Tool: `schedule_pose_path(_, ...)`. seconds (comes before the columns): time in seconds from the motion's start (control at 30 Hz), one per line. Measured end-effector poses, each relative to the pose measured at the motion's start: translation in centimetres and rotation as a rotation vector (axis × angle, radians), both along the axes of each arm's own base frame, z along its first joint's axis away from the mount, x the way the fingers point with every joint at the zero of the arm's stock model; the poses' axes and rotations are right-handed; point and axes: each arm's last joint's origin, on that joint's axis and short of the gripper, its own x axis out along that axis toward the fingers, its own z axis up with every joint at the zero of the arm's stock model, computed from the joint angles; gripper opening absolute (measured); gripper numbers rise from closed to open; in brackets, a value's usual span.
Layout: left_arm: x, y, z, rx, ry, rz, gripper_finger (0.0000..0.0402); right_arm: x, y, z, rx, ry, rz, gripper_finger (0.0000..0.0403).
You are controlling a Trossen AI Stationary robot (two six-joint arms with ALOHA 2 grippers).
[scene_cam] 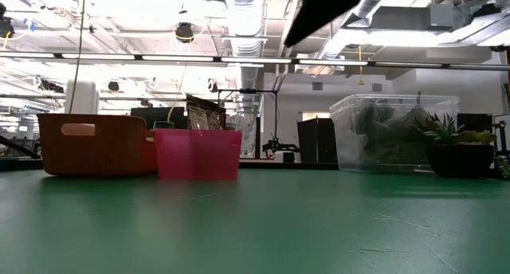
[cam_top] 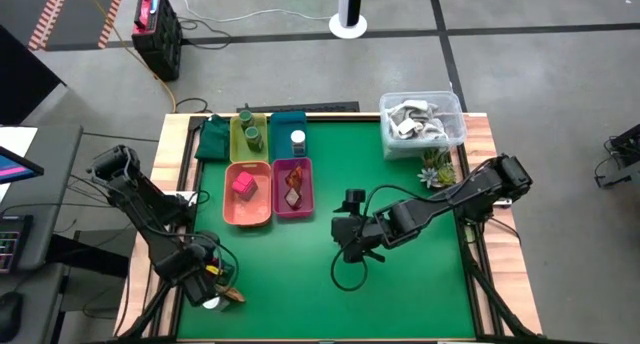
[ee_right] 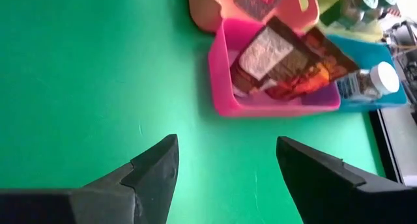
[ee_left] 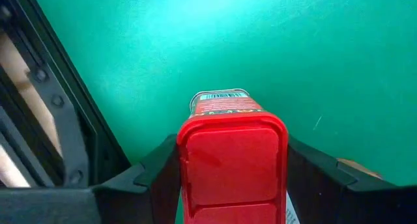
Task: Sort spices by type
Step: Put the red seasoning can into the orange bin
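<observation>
Left wrist view shows the left gripper (ee_left: 231,185) clenched on a red-capped rectangular spice tin (ee_left: 232,162), one finger pressing each side, the tin's long axis running straight out between them over the green desk (ee_left: 326,48). In the high view this gripper (cam_top: 205,269) sits at the desk's near left corner, beside a white-capped jar (cam_top: 210,303) and a reddish-brown leaf-like piece (cam_top: 232,297). The coral plastic tray (cam_top: 247,216) holding a matching pink-red block (cam_top: 243,186) lies farther in from the held tin, toward the back, so the left arm is clearly the nearer one to carry it there. Next to that tray, the magenta tray (ee_right: 273,103) holds brown-red packets (ee_right: 287,61). The right gripper (ee_right: 225,165) hangs released over bare desk mid-table, holding nothing.
</observation>
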Motion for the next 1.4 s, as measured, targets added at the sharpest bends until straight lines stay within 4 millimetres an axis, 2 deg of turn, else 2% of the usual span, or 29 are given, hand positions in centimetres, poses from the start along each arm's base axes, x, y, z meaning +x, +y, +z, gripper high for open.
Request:
schedule_pose_path(0.27, 1.5, 1.8, 2.6, 0.084, -0.018, -0.126, 0.0216, -0.5, -0.2, -1.0, -0.026, 0.051, -0.021, 0.0292)
schedule_pose_path(0.5, 4.2, 3.8, 6.5, 0.094, -0.158, -0.244, 0.0216, -0.4, -1.3, -1.6, -0.03, 0.071, -0.058, 0.0292)
schedule_pose_path(0.7, 6.4, 6.0, 9.9, 0.137, -0.261, -0.29, 0.0216, -0.7, -0.7, -1.7, -0.034, 0.082, -0.04, 0.0292)
schedule_pose_path(0.8, 7.4, 7.6, 10.8, 0.175, -0.273, -0.304, 0.0216, -1.1, -0.2, -1.8, -0.038, 0.103, -0.032, 0.0292)
schedule_pose_path(1.03, 9.0, 12.5, 10.7, 0.245, -0.179, -0.318, 0.0216, -1.8, -0.2, -2.5, -0.034, 0.149, -0.065, 0.0291)
schedule_pose_path(1.23, 9.4, 15.5, 10.7, 0.269, -0.119, -0.34, 0.0216, -3.5, -2.5, -4.1, -0.027, 0.132, -0.099, 0.0279)
schedule_pose_path(1.4, 9.5, 16.9, 9.1, 0.25, -0.065, -0.364, 0.0216, -6.1, -4.4, -3.3, 0.024, 0.017, -0.137, 0.027)
